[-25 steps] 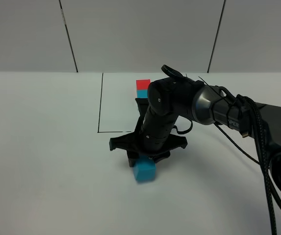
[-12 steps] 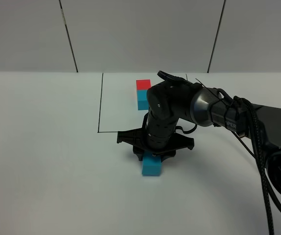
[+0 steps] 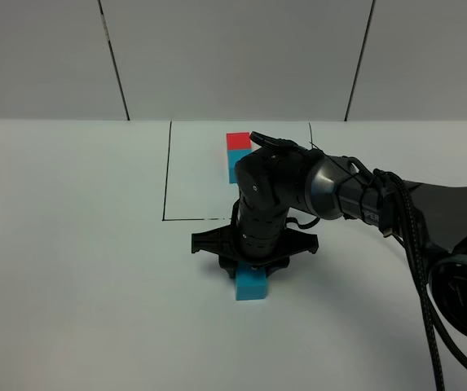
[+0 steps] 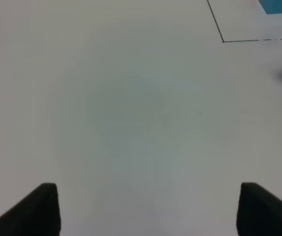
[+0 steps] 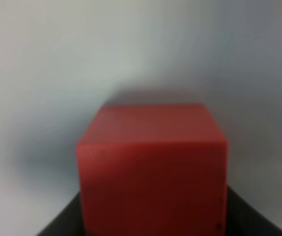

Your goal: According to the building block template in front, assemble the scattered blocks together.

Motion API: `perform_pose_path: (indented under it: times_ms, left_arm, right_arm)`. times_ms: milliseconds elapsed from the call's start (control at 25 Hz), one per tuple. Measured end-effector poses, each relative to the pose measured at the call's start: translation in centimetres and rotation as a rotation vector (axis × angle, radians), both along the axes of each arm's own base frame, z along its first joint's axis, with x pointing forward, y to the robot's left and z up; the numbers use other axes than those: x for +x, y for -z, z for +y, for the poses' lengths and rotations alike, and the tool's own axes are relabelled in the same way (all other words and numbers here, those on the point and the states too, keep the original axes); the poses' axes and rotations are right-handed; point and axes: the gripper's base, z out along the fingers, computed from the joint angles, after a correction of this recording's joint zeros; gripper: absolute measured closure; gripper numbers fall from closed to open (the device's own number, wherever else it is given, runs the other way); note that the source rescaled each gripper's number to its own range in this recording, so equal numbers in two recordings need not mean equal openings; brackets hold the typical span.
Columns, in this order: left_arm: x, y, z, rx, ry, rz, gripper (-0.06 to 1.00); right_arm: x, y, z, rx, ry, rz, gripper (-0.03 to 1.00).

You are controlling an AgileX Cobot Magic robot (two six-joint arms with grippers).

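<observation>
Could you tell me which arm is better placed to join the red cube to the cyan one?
Right. The right gripper holds the red cube directly beside the cyan cube; the left gripper stands open over bare table.

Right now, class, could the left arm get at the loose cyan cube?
Probably not cleanly: the right tool, gripping the red cube, sits directly beside the cyan cube. The left tool hangs open above the table elsewhere.

You see the red cube (image 5: 151, 169) blurred and cut off; the template (image 3: 235, 151) is half hidden behind the arm (image 3: 315, 191).
</observation>
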Motion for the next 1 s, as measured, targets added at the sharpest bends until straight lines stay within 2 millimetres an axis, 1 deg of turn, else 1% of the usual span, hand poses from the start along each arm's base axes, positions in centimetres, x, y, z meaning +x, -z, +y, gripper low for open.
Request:
perform_pose_path:
  times_ms: [280, 360, 400, 440, 520, 640, 680, 880, 920, 1000]
  left_arm:
    - [0.0, 0.0, 0.0, 0.0, 0.0, 0.0, 0.33]
    - [0.0, 0.0, 0.0, 0.0, 0.0, 0.0, 0.33]
    - [0.0, 0.0, 0.0, 0.0, 0.0, 0.0, 0.33]
    - [0.0, 0.0, 0.0, 0.0, 0.0, 0.0, 0.33]
    - [0.0, 0.0, 0.0, 0.0, 0.0, 0.0, 0.33]
    - [0.0, 0.0, 0.0, 0.0, 0.0, 0.0, 0.33]
    - [0.0, 0.0, 0.0, 0.0, 0.0, 0.0, 0.33]
    - [0.0, 0.0, 0.0, 0.0, 0.0, 0.0, 0.33]
    - [0.0, 0.0, 0.0, 0.0, 0.0, 0.0, 0.33]
    - [0.0, 0.0, 0.0, 0.0, 0.0, 0.0, 0.33]
  right_arm:
    - [-0.1, 0.0, 0.1, 0.012, -0.032, 0.009, 0.96]
    - [-0.1, 0.1, 0.2, 0.011, -0.032, 0.013, 0.92]
    - [-0.2, 0.1, 0.2, 0.012, -0.03, 0.018, 0.84]
    - [-0.2, 0.1, 0.2, 0.012, -0.03, 0.021, 0.73]
    - [-0.2, 0.0, 0.2, 0.01, -0.033, 0.019, 0.44]
    - [-0.2, -0.9, 0.0, 0.006, -0.043, -0.007, 0.01]
    - [-0.1, -1.4, 0.0, 0.007, -0.047, -0.02, -0.03]
    - [-0.2, -5.6, -0.5, 0.044, -0.058, -0.094, -0.03]
    - [0.0, -6.7, -1.1, 0.055, -0.057, -0.115, -0.03]
    - [0.7, -8.2, -2.7, 0.065, -0.029, -0.14, -0.03]
